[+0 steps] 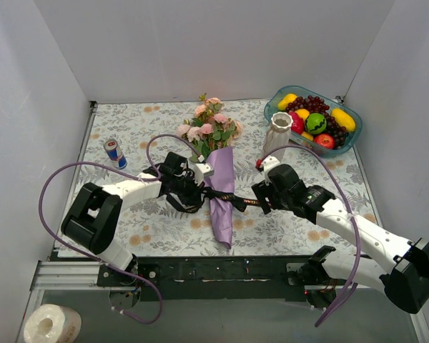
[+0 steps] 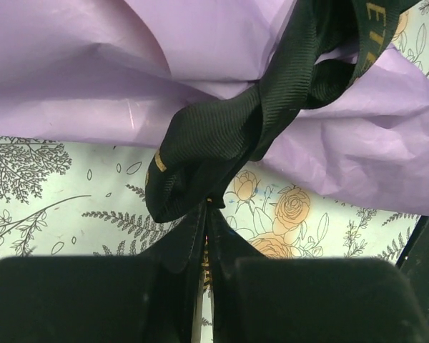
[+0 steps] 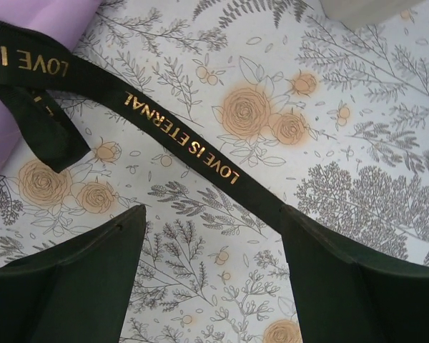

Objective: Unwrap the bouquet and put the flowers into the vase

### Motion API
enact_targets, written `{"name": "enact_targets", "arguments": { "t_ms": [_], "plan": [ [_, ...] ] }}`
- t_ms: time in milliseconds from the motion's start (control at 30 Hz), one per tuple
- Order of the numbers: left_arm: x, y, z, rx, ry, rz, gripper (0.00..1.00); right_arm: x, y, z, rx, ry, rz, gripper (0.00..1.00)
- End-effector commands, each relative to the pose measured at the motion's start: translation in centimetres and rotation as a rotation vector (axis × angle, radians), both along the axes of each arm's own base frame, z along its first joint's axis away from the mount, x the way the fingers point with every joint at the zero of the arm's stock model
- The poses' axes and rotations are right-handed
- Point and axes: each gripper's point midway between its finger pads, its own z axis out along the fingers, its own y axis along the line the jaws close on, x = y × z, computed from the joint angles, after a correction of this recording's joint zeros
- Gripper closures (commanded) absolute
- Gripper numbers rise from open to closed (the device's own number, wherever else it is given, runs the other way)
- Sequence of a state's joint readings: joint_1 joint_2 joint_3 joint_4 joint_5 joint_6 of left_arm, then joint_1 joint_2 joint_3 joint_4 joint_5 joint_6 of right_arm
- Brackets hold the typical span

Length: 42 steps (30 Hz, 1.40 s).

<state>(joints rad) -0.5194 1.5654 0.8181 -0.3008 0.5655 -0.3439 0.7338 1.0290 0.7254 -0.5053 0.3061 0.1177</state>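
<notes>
The bouquet (image 1: 216,153) lies mid-table, with the flowers (image 1: 210,123) pointing away and the purple paper (image 1: 221,196) toward the arms. A black ribbon (image 1: 237,201) with gold letters is tied round it. My left gripper (image 1: 194,189) is at the wrap's left side. In the left wrist view it (image 2: 207,266) is shut on a tail of the ribbon (image 2: 222,136) just below the knot, against the paper (image 2: 86,71). My right gripper (image 1: 257,198) is at the wrap's right, open (image 3: 214,214). The other ribbon tail (image 3: 179,132) runs diagonally to its right fingertip (image 3: 300,229). The white vase (image 1: 279,130) stands upright behind it.
A teal bowl (image 1: 349,137) of fruit sits at the back right, close to the vase. A drink can (image 1: 115,153) stands at the left. White walls close in three sides. A paper roll (image 1: 51,323) lies below the table's near left corner.
</notes>
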Motion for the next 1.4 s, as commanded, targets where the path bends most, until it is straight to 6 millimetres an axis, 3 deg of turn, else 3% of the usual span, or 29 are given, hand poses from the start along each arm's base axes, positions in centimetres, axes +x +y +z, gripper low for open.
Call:
{"name": "enact_targets", "arguments": {
  "t_ms": [0,133,233,533,867,1167,1300,1367],
  "plan": [
    [1.4,-0.3,1.8,-0.012,-0.076,0.021,1.00,0.8,2.3,0.7,-0.047,-0.055,0.253,0.16],
    [1.7,0.0,2.5,-0.006,-0.096,0.045,1.00,0.0,2.5,-1.8,-0.115,0.012,0.379,0.15],
    [1.8,0.1,2.8,-0.002,-0.099,0.057,1.00,0.6,2.8,-2.8,-0.139,-0.017,0.424,0.15],
    [1.7,1.3,2.9,0.038,-0.107,0.082,1.00,1.9,4.5,-5.2,-0.109,-0.049,0.446,0.16],
    [1.7,1.8,3.8,0.039,-0.137,0.102,1.00,2.5,4.8,-7.5,-0.123,-0.003,0.446,0.19],
    [2.4,3.8,3.9,0.075,-0.167,0.165,1.00,2.1,6.3,-9.3,-0.043,0.169,0.432,0.30],
    [2.6,4.6,3.9,0.081,-0.175,0.184,1.00,0.9,6.5,-10.2,-0.019,0.254,0.440,0.47],
    [2.6,4.7,4.0,0.081,-0.179,0.186,1.00,0.3,6.5,-10.4,-0.002,0.280,0.432,0.48]
  ]
}}
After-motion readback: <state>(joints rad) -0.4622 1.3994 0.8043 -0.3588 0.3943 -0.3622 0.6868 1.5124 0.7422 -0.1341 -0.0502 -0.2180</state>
